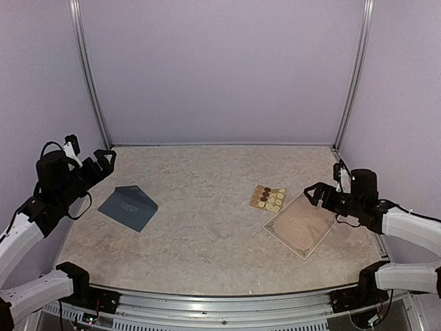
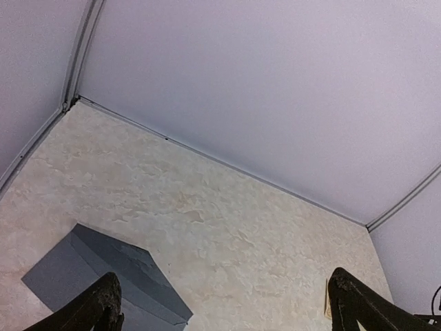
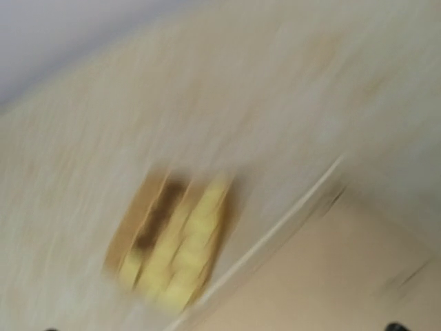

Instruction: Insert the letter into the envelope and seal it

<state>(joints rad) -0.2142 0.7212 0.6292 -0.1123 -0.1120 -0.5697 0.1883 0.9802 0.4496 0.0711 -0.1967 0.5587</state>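
Observation:
The slate blue-grey envelope (image 1: 127, 207) lies flat at the left of the table, its flap side up; the left wrist view shows it low on the left (image 2: 103, 276). The beige letter (image 1: 301, 225) with a dark ornate border lies face up at the right, and shows blurred in the right wrist view (image 3: 344, 276). My left gripper (image 1: 105, 162) hovers high above the table near the envelope, open wide and empty, with dark fingertips (image 2: 103, 307) at the frame's bottom corners. My right gripper (image 1: 314, 195) hovers open and empty above the letter, near its far corner.
A small tan sheet of round gold and brown stickers (image 1: 268, 198) lies just left of the letter's far corner, and shows blurred in the right wrist view (image 3: 172, 241). Lilac walls with metal corner posts (image 1: 89, 76) close the table on three sides.

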